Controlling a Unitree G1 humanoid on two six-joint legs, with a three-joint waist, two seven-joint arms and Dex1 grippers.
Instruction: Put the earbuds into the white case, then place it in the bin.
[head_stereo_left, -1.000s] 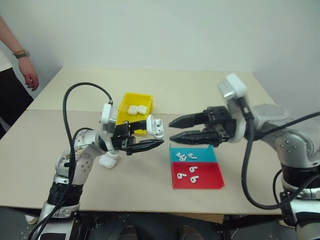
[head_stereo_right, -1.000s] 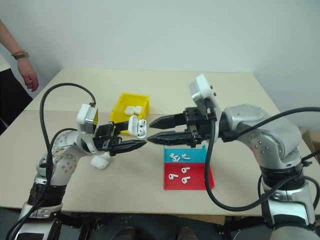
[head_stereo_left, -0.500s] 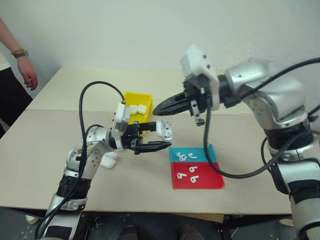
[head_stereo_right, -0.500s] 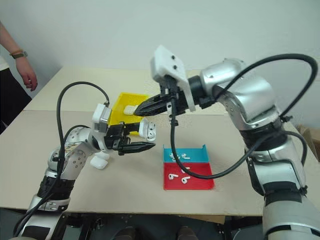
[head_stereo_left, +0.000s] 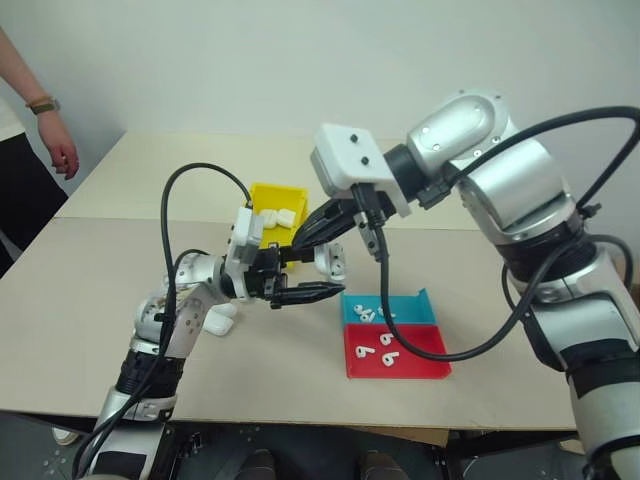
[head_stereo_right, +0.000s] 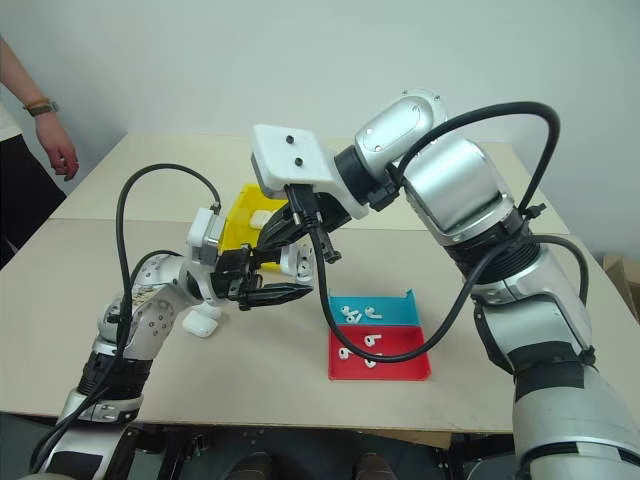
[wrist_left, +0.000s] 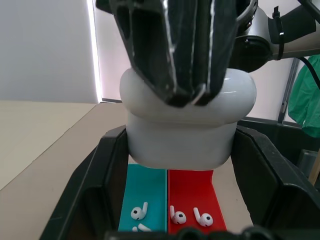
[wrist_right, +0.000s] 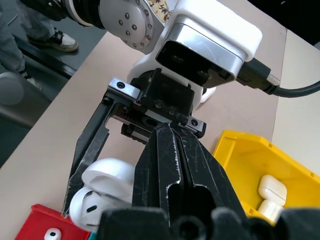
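Two trays (head_stereo_left: 395, 350) with loose earbuds (head_stereo_left: 386, 340) lay nearest, below the fingers. Left fingers (head_stereo_left: 322, 290) clamped the case (head_stereo_left: 330, 262) by its body; right fingers (head_stereo_left: 302, 238), pressed shut, rested on its lid. Glossy, light, likely slippery: gripping the flat sides looked best. Beyond stood the bin (head_stereo_left: 264, 192). No readable writing.
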